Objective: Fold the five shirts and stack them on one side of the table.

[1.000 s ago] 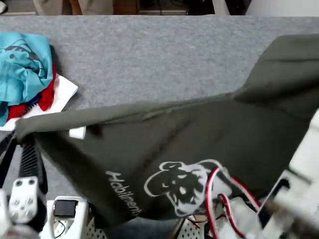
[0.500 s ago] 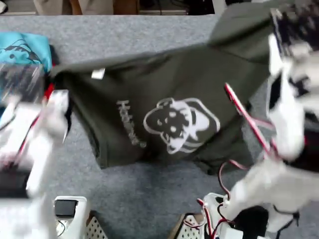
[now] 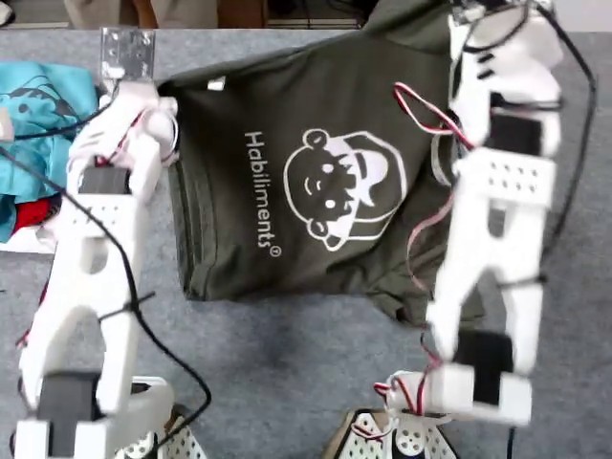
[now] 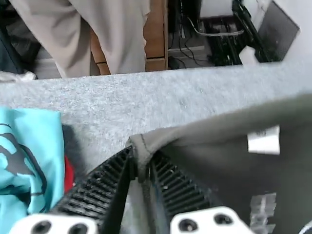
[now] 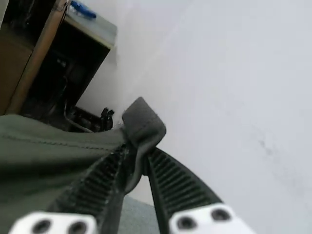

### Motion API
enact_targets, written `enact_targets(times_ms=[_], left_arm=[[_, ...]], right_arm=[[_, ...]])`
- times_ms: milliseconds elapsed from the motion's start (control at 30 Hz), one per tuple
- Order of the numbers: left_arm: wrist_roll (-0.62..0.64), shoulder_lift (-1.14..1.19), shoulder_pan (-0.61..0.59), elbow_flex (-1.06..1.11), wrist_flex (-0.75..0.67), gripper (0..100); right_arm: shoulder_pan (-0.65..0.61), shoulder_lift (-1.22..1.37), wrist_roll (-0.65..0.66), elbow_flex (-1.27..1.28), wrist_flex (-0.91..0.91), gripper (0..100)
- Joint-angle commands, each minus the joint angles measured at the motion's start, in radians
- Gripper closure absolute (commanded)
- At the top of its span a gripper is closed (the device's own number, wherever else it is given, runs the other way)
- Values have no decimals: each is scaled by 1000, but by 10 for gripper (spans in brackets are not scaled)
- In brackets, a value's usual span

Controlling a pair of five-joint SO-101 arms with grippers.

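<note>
Left claw (image 4: 139,168) and right claw (image 5: 139,146) each clamp the far edge of the olive shirt (image 3: 316,210). Best lower both evenly, cloth taut, so it lands flat on the surface (image 3: 287,382).

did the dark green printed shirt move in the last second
Yes. The dark green printed shirt shifted toward the far edge of the grey table, level with the unmoved teal shirt.

L gripper (image 4: 141,162), R gripper (image 5: 138,156), both pinched closed, arms extended fwd
</note>
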Motion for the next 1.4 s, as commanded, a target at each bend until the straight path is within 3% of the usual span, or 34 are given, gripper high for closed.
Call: enact_targets(times_ms=[0,100,433,733,967,1200,1367], left_arm=[[123,65,-44,-173,-23,981],[175,131,-60,-247,-21,981],[180,185,-55,-301,-8,981],[176,176,-61,-396,361,981],[157,176,11,-436,687,981],[63,176,86,-431,844,981],[23,174,109,-308,861,981]], right_arm=[[-12,113,3,-191,5,995],[-12,203,2,-349,87,995],[-47,463,2,-768,275,995],[-38,509,9,-1086,830,995],[-7,513,60,-1274,1212,995],[15,515,184,-1366,1459,995],[88,515,215,-1336,1482,995]])
